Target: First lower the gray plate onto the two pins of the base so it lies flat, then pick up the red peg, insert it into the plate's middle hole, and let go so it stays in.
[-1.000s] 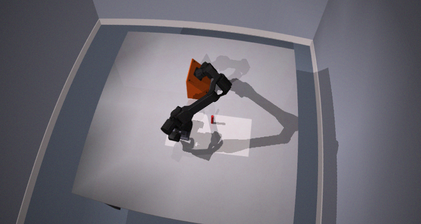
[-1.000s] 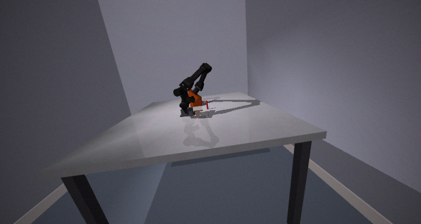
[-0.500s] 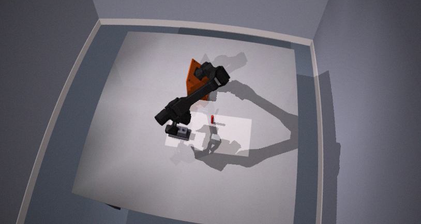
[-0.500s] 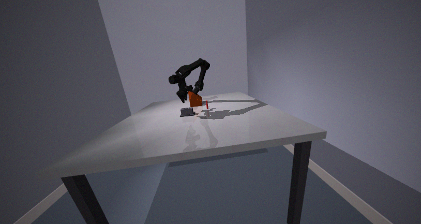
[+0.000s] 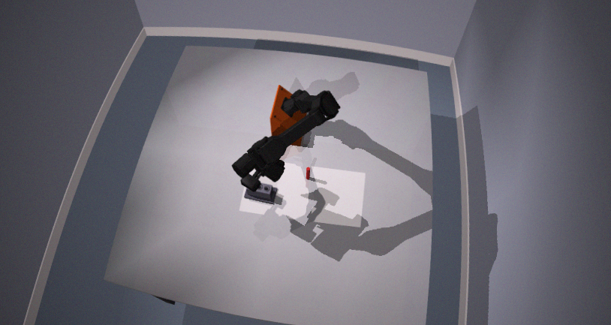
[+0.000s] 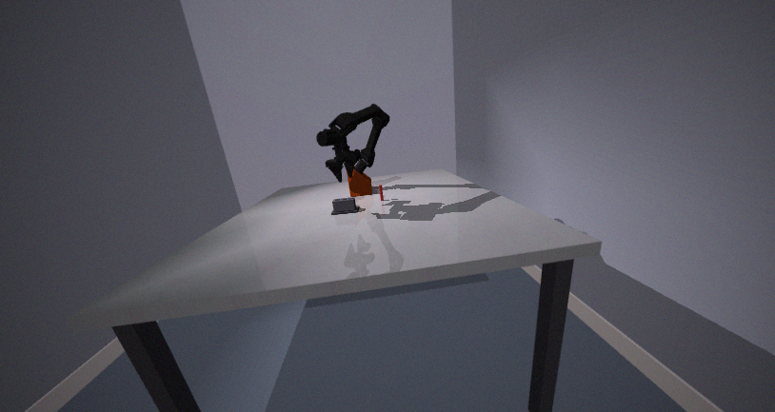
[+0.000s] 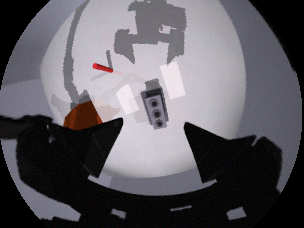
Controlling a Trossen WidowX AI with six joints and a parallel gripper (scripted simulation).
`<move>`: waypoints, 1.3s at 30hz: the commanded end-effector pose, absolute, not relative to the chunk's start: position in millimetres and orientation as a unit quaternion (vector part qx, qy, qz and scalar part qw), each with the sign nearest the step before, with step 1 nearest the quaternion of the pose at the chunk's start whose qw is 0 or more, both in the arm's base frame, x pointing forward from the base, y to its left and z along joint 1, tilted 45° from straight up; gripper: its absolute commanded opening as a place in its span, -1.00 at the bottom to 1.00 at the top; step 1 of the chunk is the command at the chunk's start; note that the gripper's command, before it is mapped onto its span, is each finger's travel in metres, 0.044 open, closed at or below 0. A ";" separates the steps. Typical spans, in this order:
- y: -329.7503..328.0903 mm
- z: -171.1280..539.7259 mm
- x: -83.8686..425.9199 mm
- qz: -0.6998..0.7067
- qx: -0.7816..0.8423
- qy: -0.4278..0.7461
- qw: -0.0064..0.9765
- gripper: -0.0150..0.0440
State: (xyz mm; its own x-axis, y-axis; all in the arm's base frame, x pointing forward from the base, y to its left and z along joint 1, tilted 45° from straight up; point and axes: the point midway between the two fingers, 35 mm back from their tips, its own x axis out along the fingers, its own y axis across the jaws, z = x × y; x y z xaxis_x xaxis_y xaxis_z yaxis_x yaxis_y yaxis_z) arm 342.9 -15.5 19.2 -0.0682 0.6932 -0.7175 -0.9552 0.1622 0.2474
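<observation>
The gray plate sits on the dark base and looks level, with no clear gap beneath it. Three round holes in a row show on its top in the wrist view. The pins cannot be made out. The red peg stands upright on the table, apart from the plate. My gripper is open and empty, well above the plate, its fingers wide apart.
The orange mount of the arm stands behind the plate and peg. The pale table carries bright light patches and dark arm shadows around the peg.
</observation>
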 end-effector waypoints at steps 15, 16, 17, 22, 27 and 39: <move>51.5 92.0 279.0 0.249 0.282 0.688 0.620 1.00; 53.2 93.5 276.7 0.235 0.296 0.693 0.614 1.00; 54.9 95.0 274.5 0.220 0.309 0.698 0.607 1.00; 64.8 103.0 261.8 0.145 0.373 0.718 0.570 1.00; 72.7 109.1 251.8 0.067 0.432 0.730 0.526 1.00; 84.6 117.7 233.1 -0.076 0.528 0.729 0.429 1.00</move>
